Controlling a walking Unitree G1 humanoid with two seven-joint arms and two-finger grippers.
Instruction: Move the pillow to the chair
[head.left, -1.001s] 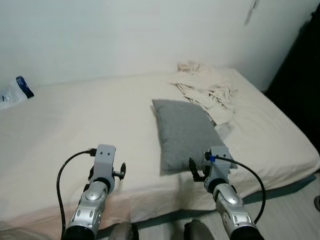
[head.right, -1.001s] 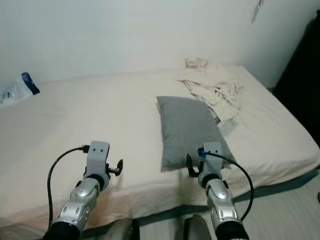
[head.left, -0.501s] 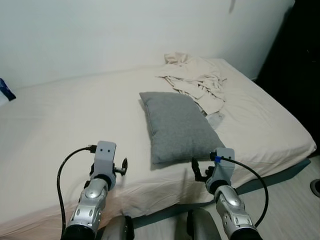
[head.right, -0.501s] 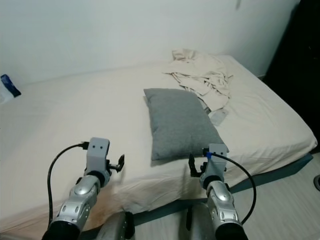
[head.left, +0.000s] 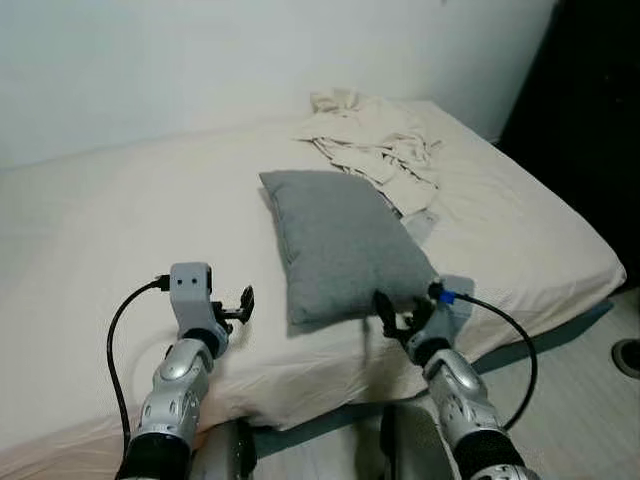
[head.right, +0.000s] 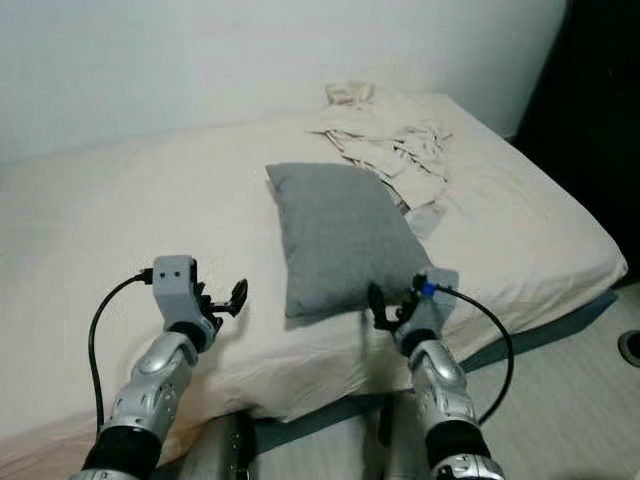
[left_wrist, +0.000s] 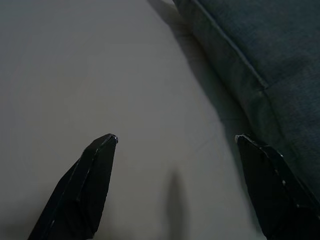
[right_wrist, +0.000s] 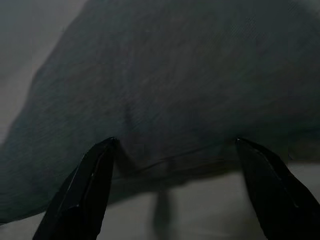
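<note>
A grey pillow (head.left: 335, 240) lies flat on the cream bed (head.left: 110, 230), its near end close to the bed's front edge. My right gripper (head.left: 398, 312) is open just in front of that near end, and its fingers (right_wrist: 82, 190) frame the pillow's dark seam (right_wrist: 165, 100) in the right wrist view. To the left of the pillow's near corner, my left gripper (head.left: 246, 303) hovers open over bare sheet. The pillow's edge (left_wrist: 260, 60) runs past one of its fingers (left_wrist: 272, 185) in the left wrist view. No chair is in sight.
A crumpled cream blanket (head.left: 370, 145) lies on the bed behind the pillow, against the white wall. Dark furniture or a doorway (head.left: 590, 110) stands at the right. Grey floor (head.left: 580, 400) runs along the bed's right front side.
The camera has swung and come nearer, so the bed and pillow shifted left in the picture. Both grippers have reached closer to the pillow's near end; the right one now points at it.
</note>
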